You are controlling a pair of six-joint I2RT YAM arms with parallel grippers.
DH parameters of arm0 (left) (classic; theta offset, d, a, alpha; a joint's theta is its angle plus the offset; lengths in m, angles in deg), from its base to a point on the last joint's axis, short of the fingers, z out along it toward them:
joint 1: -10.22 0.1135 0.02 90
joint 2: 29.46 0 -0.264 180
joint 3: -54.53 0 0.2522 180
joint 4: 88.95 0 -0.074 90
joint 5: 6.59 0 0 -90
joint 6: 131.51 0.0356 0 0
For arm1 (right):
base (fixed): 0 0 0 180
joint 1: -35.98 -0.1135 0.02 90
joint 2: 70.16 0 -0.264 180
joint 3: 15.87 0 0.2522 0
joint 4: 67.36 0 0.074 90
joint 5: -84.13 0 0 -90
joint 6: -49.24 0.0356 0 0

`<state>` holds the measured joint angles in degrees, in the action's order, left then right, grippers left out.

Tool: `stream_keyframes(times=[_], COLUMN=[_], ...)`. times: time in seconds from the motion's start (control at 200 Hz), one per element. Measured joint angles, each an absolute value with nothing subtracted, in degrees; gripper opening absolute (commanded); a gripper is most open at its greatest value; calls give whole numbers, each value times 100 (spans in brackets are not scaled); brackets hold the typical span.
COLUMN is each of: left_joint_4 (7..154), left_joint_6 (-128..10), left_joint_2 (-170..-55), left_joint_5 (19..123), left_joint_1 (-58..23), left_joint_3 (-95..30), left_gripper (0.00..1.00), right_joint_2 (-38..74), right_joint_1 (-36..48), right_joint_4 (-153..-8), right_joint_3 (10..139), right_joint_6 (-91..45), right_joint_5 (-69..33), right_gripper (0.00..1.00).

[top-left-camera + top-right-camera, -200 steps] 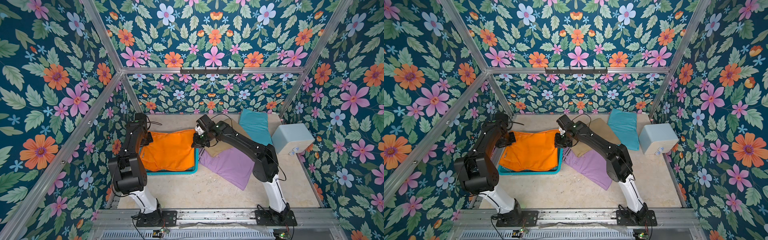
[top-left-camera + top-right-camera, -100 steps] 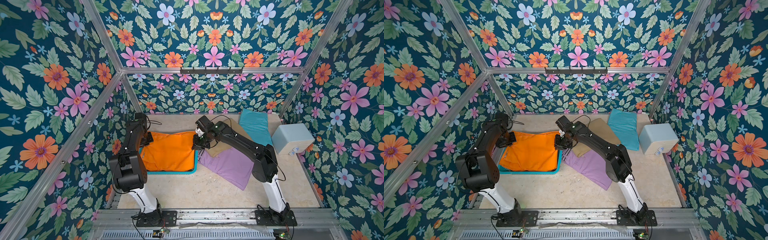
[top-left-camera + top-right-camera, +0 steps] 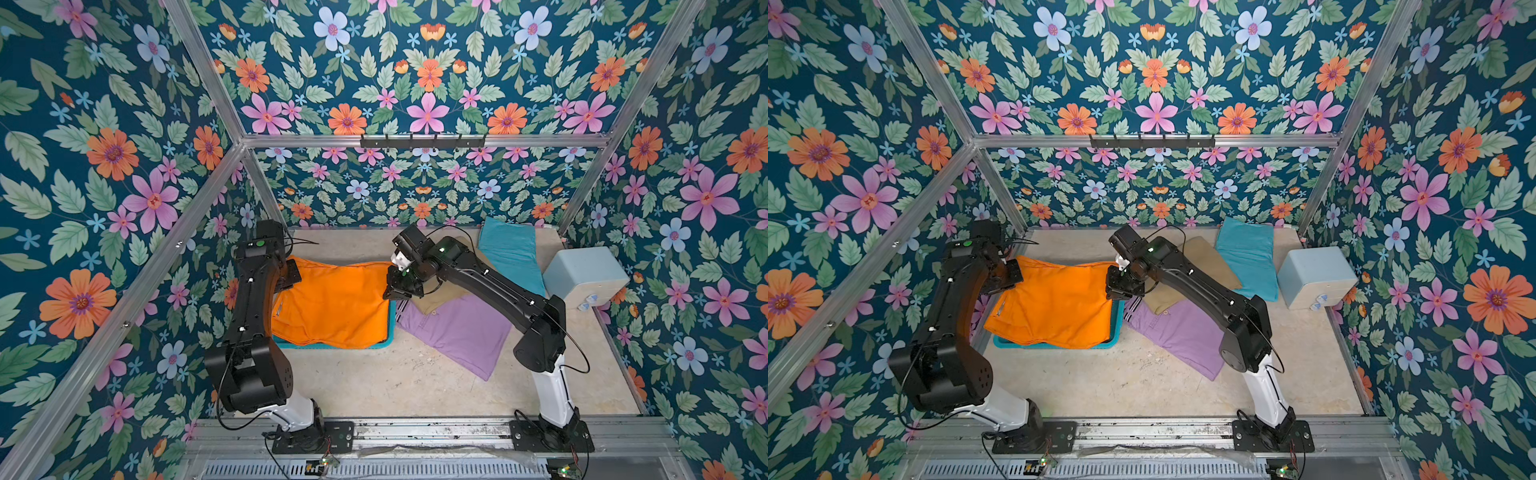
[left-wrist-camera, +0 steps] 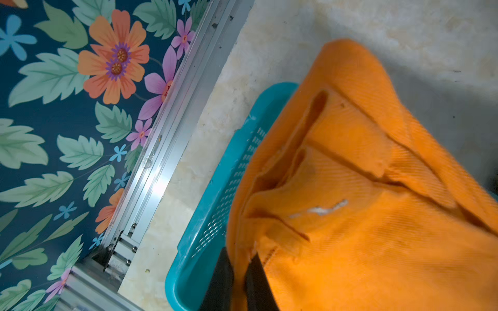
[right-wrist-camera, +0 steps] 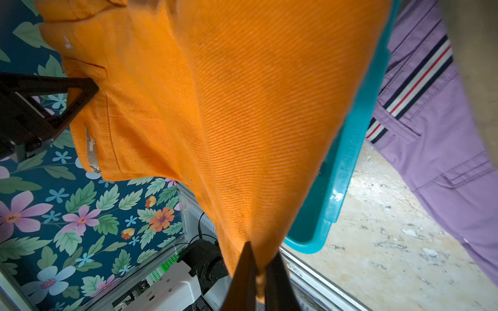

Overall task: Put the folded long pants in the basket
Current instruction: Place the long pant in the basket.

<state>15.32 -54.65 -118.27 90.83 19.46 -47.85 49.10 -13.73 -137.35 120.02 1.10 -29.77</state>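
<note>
The orange folded long pants point(image 3: 332, 303) point(image 3: 1054, 303) hang spread over the teal basket point(image 3: 286, 343) point(image 3: 1005, 341), covering most of it. My left gripper point(image 3: 291, 276) point(image 4: 240, 258) is shut on their far left corner, with orange cloth point(image 4: 377, 215) pinched between the black fingers. My right gripper point(image 3: 397, 291) point(image 5: 261, 258) is shut on their right edge, above the basket's right rim point(image 5: 347, 167). The lilac pants point(image 3: 457, 332), tan pants point(image 3: 440, 301) and turquoise pants point(image 3: 511, 253) lie on the table right of the basket.
A pale blue rounded box point(image 3: 586, 276) stands at the right wall. Flowered walls and aluminium frame posts close in the table on three sides. The basket's left side point(image 4: 215, 194) lies close to the left wall rail.
The left gripper has moved left, drawing the orange pants' left side with it. Both grippers keep their hold on the orange pants, and the right gripper has risen slightly.
</note>
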Motion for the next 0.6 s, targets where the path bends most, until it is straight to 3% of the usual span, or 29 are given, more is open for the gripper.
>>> stream_keyframes(times=[0.235, 0.6], left_joint_4=[1573, 2148], left_joint_6=[-5443, -5476], left_joint_2=[-11617, -12463], left_joint_5=[9105, 9448], left_joint_1=[1937, 1950], left_joint_3=[-4468, -3906], left_gripper=[0, 0], right_joint_2=[4692, 5671], right_joint_1=[-1384, -1378], right_joint_4=[-13656, -13774], right_joint_3=[11608, 12281], right_joint_6=[110, -56], right_joint_5=[-3001, -2774], right_gripper=[0, 0])
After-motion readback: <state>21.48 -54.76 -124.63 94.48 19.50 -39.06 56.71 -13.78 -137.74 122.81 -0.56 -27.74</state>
